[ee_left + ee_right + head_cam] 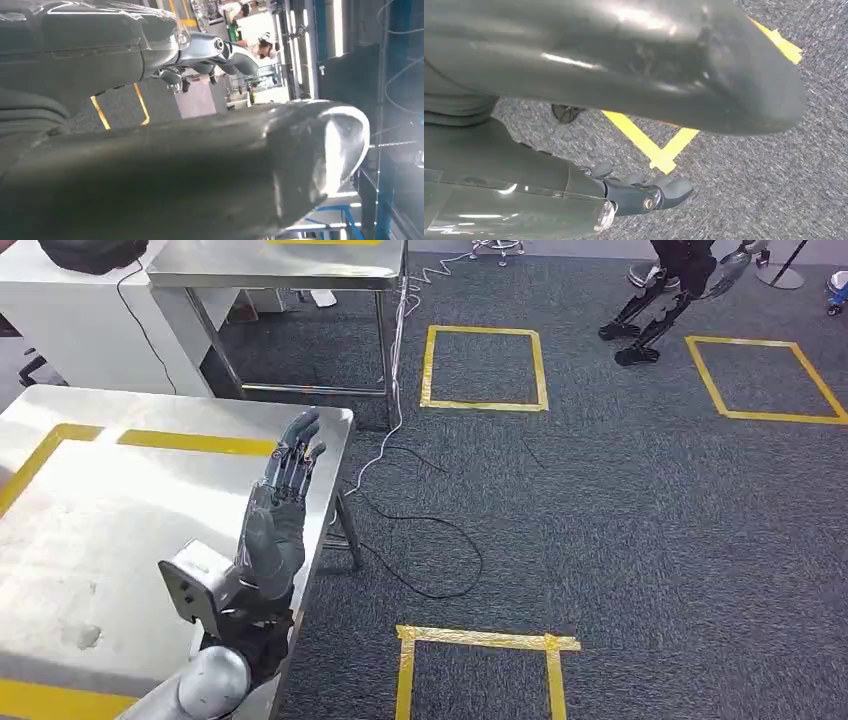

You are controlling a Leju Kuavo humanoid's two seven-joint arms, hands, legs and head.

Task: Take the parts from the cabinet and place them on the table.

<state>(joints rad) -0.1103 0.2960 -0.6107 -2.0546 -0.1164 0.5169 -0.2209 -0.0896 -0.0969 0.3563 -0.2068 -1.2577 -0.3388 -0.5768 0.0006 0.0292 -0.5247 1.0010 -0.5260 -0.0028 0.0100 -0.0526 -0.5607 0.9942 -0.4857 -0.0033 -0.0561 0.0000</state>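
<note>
My left hand (275, 510) is raised over the right edge of a steel table (100, 500), fingers stretched out and pointing away from me, holding nothing. In the left wrist view its thick grey thumb (200, 170) and darker fingers (220, 52) stand apart with nothing between them. My right hand (634, 125) hangs above grey carpet, and its thumb (624, 60) and fingers (644, 195) stand apart with nothing in their grasp. The table top is bare metal marked with yellow tape (190, 442).
A second steel table (280, 265) and a white cabinet (70, 320) stand behind the near table. Cables (420, 540) trail over the carpet beside the table leg. Yellow tape squares (485, 368) mark the floor. A pair of dark legs (655, 310) stands at the far right.
</note>
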